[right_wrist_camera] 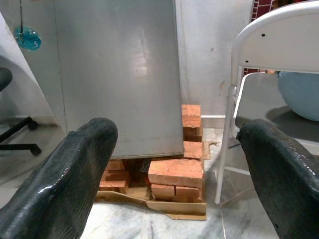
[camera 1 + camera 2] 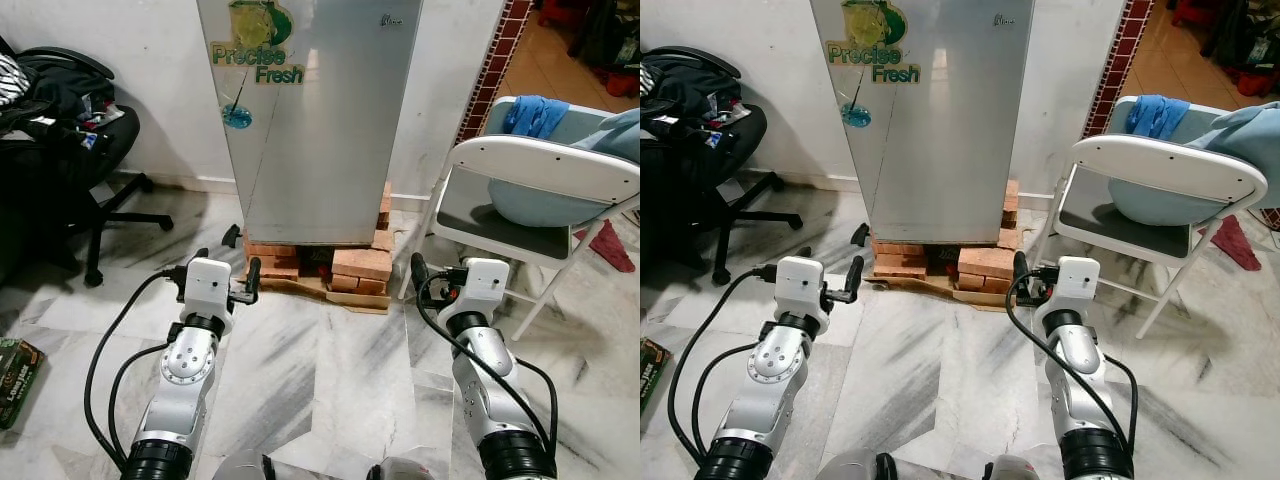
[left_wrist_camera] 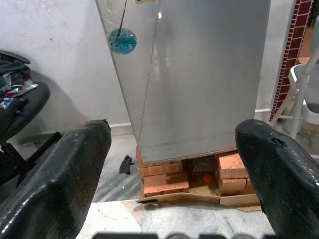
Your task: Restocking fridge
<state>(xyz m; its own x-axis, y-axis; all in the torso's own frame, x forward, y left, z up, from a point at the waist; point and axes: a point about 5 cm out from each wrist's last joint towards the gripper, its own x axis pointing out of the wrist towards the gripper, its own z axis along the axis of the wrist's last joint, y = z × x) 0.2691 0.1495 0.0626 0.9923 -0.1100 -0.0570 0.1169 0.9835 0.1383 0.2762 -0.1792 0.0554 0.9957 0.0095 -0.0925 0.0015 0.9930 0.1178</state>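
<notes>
The silver fridge, door closed, stands at top centre of the frame on stacked bricks. The left tool and right tool hover low before it, fingers spread apart, empty. A white folding chair stands at right, an office chair at left.

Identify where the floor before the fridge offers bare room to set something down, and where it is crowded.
Bare marble floor lies between the left gripper and right gripper, short of the bricks. Crowded: office chair on the left, folding chair on the right.
</notes>
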